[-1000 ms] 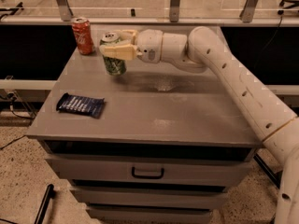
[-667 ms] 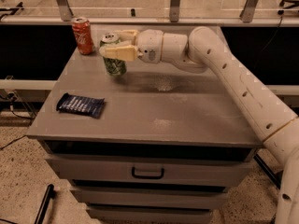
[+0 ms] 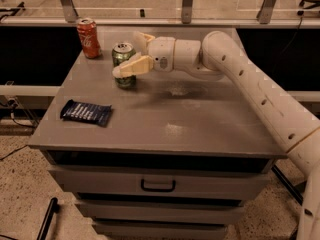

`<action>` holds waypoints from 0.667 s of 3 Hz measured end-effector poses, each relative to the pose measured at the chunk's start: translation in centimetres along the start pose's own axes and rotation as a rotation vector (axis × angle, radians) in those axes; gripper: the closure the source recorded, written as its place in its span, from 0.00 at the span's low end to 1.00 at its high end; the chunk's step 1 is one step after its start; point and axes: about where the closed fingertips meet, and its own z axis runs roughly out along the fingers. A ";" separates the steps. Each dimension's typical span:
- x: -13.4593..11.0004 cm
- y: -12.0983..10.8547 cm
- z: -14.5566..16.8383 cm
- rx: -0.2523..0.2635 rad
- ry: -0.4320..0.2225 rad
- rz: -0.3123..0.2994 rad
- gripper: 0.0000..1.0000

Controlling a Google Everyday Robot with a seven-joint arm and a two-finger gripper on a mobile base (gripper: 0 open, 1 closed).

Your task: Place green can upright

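arm [image 3: 250,84] outstretched, claw [image 3: 126,54] low, far left

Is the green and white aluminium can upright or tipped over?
Upright: the green and white aluminium can shows its silver top facing up, its base on the grey table; the gripper is around it.

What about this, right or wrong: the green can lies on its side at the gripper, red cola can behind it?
Wrong in one respect: the camera view shows the green can standing upright, not on its side. The gripper is at it, red cola can behind it.
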 end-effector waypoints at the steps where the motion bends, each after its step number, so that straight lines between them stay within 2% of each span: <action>1: -0.7 -0.8 -2.1 0.054 0.039 -0.024 0.00; 2: -3.2 -1.9 -8.3 0.139 0.076 -0.084 0.00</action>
